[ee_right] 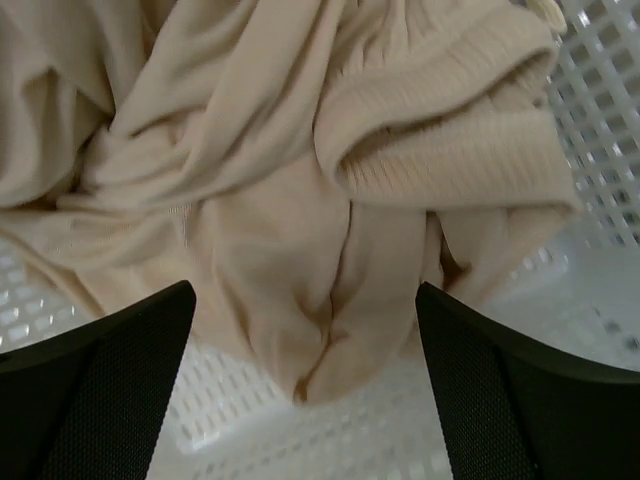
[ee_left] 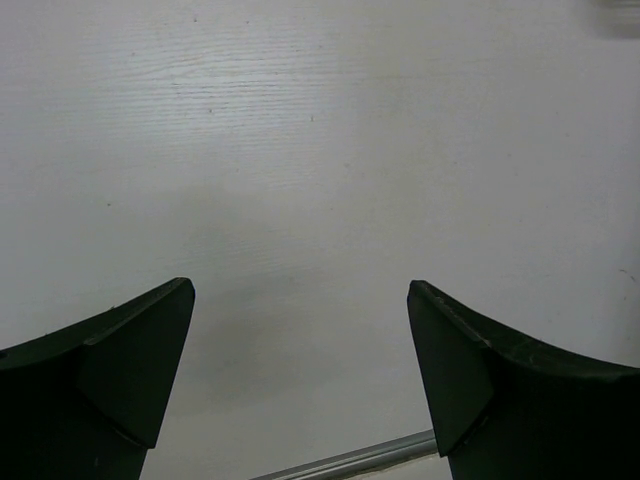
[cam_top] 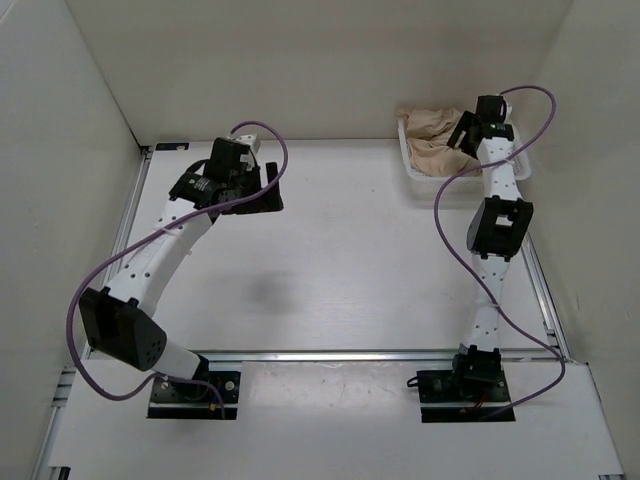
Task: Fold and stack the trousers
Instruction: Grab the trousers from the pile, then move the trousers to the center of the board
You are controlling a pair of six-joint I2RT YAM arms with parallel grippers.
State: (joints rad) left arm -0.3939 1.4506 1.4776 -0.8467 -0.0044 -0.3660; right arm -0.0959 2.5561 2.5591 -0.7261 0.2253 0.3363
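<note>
Your right gripper [ee_right: 303, 290], jaws spread wide, hovers just above the crumpled beige cloth trousers [ee_right: 300, 180], which lie heaped in the white plastic mesh basket [ee_right: 600, 110] at the overhead view's upper right.
</note>
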